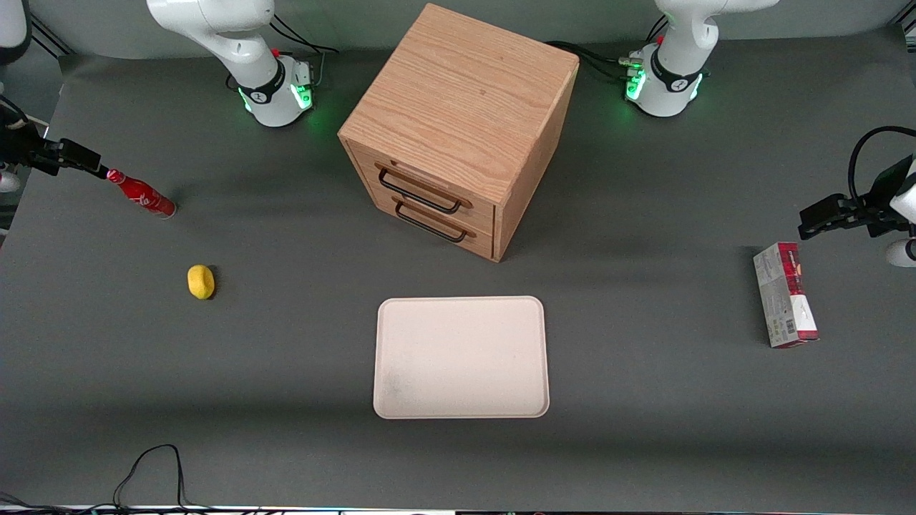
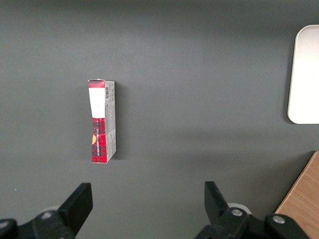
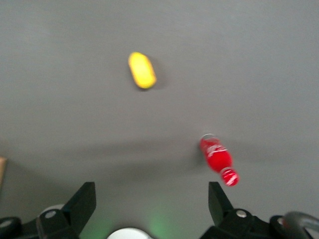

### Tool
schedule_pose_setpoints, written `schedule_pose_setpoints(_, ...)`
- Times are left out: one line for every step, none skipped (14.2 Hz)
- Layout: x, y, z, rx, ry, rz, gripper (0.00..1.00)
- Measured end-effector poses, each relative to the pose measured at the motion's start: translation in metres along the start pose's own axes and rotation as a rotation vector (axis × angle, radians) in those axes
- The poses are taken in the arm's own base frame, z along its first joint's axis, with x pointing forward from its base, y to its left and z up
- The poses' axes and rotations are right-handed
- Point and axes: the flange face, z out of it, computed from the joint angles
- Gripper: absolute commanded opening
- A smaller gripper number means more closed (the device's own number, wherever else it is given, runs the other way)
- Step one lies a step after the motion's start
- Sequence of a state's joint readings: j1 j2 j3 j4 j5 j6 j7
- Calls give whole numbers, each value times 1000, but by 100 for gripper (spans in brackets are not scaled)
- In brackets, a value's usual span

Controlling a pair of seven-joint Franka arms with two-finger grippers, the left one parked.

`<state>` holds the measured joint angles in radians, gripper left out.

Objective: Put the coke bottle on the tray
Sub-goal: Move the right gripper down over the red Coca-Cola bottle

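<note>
- On the grey counter (image 1: 286, 372), toward the working arm's end, the bottle (image 1: 143, 196) stands upright with its red cap on.
- The pincer (image 3: 149, 204) hangs above the counter near the bottle, its two fingers (image 3: 82, 204) spread wide and holding nothing.
- In the front view the pincer (image 1: 75, 159) shows just beside the bottle's cap; whether it touches the cap I cannot tell, though the wrist view suggests it is above and apart.
- A small yellow object (image 1: 201, 281), perhaps a lemon, lies on the counter near the bottle and nearer to the front camera.
- The tray (image 1: 461, 357) lies flat and bare at the counter's middle, well apart from the bottle and nearer to the front camera than it.
- A wooden cabinet (image 1: 458, 114) with two drawers and dark handles (image 1: 422, 193) stands farther from the front camera than the tray, turned at an angle.
- A red-and-grey carton (image 1: 785, 295) lies on its side toward the parked arm's end, well apart from the tray.
</note>
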<state>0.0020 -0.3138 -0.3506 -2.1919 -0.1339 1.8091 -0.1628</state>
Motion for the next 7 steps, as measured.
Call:
schedule_pose_setpoints(-9, 18, 21, 12, 6, -4, 100)
schedule_pose_setpoints(-18, 31, 40, 25, 15, -18, 100)
schedule_pose_setpoints(-26, 41, 57, 27, 24, -26, 100)
schedule_pose_setpoints(-33, 50, 73, 23, 29, -26, 100)
schedule_pose_setpoints(-40, 58, 89, 21, 32, -26, 100)
schedule_pose_setpoints(-47, 65, 106, 20, 38, -34, 100)
schedule_pose_setpoints(-54, 73, 121, 17, 48, -43, 100)
